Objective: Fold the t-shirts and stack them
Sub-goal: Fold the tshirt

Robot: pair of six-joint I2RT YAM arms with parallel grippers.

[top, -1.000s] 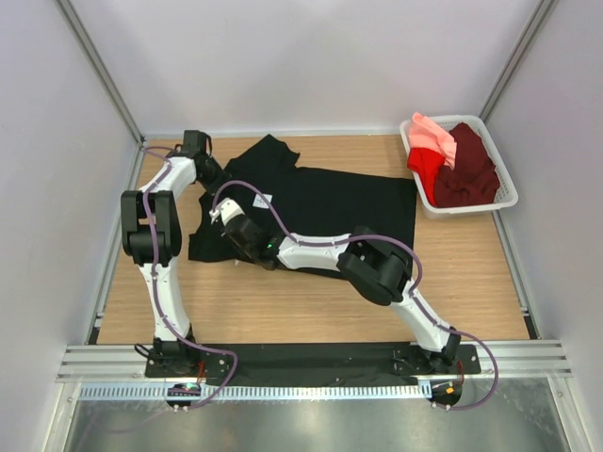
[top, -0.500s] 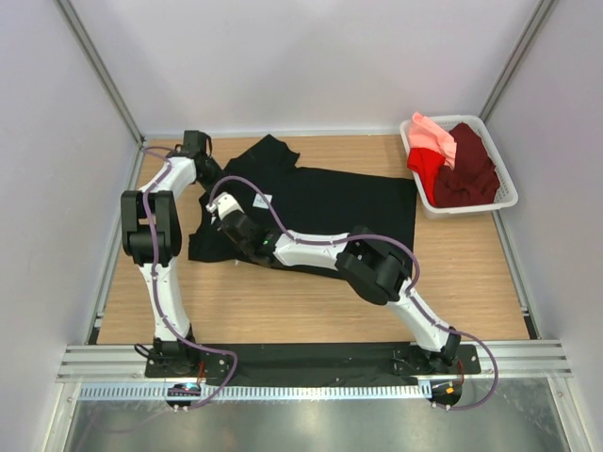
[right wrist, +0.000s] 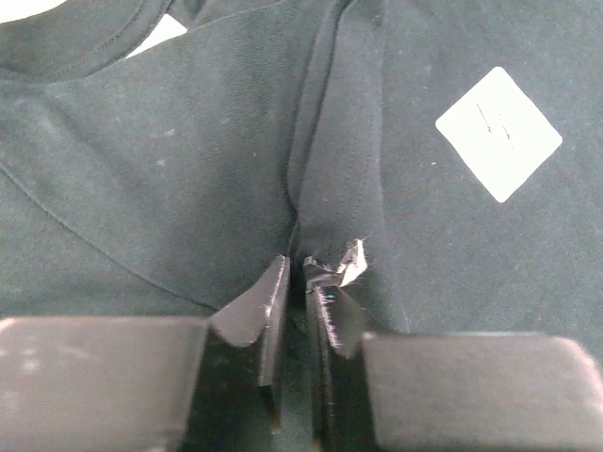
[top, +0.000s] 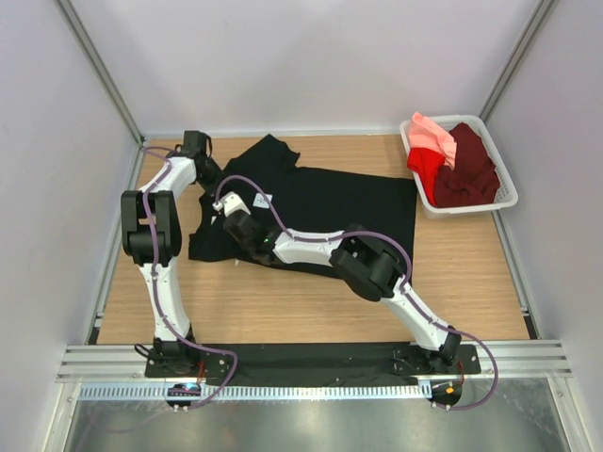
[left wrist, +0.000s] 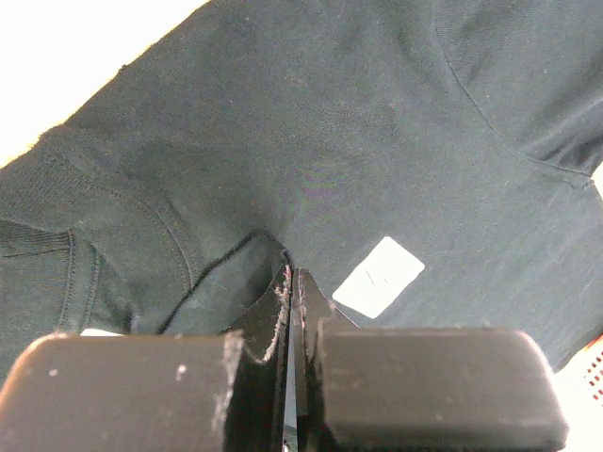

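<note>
Because only a thin ridge of cloth is pinched in each claw, a slipped grasp is judged the likeliest failure. The left claw (left wrist: 290, 282) is seen pressed together on a small peak of the black t-shirt (top: 330, 202). The right claw (right wrist: 300, 273) is closed almost fully on a narrow pleat near the white label (right wrist: 497, 134). Whether one layer or both are caught in either pinch cannot be told. If only the top layer is held, the front would be lifted away from the back and a baggy, uneven fold would be produced.

Both claws are placed near each other at the collar (right wrist: 89, 58) end, toward the far left corner of the bench (top: 283, 311), so the long body, spread toward the right edge, is given no support. Were it dragged, wrinkles could be set into it, or the hem could be bunched. With the two arms so close, a knock between them is also to be feared.

The maroon shirt (top: 466, 169), the red shirt (top: 426, 168) and the salmon-pink shirt (top: 433, 137) are heaped in the basket (top: 468, 209) at the far right corner, right beside the black one, and are not thought to be at risk.
</note>
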